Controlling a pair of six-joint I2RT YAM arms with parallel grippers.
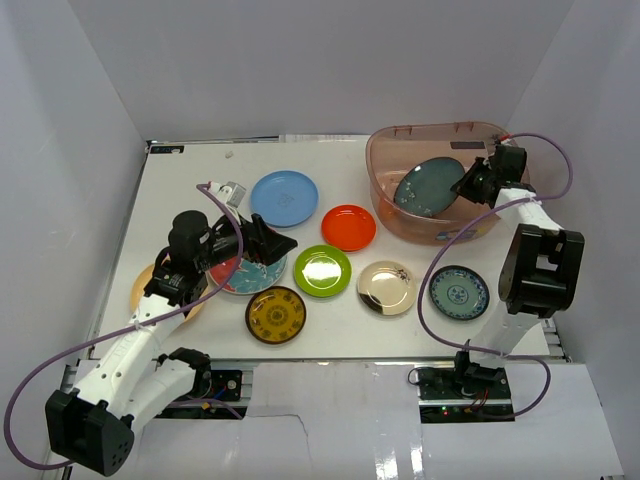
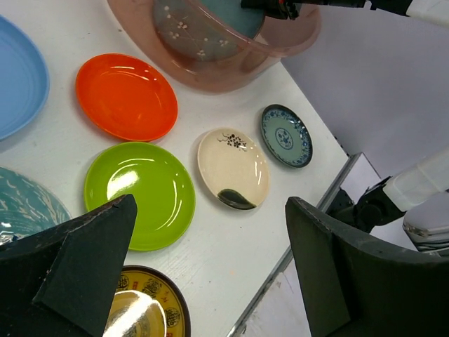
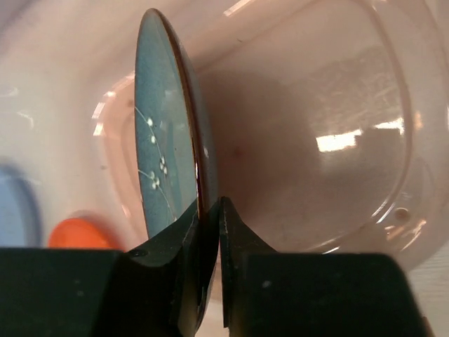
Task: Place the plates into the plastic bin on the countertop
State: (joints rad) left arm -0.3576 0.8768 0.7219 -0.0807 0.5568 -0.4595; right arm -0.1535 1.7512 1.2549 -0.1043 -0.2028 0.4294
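The pinkish translucent plastic bin (image 1: pixel 392 215) stands at the back right of the white countertop (image 1: pixel 200 170). My right gripper (image 1: pixel 471 184) is shut on the rim of a dark teal plate (image 1: pixel 428 188) and holds it tilted inside the bin; the right wrist view shows the plate (image 3: pixel 163 140) edge-on between my closed right gripper (image 3: pixel 210 210). My left gripper (image 1: pixel 276 245) is open and empty above a teal and red plate (image 1: pixel 243 276). In the left wrist view the brown-yellow plate shows between my open left fingers, beside the green plate (image 2: pixel 139 194).
Loose plates lie on the countertop: light blue (image 1: pixel 284 198), orange (image 1: pixel 349 228), green (image 1: pixel 322 270), gold-cream (image 1: pixel 386 288), teal patterned (image 1: pixel 459 292), brown-yellow (image 1: pixel 275 314), and a tan one (image 1: pixel 143 287) under the left arm. White walls enclose three sides.
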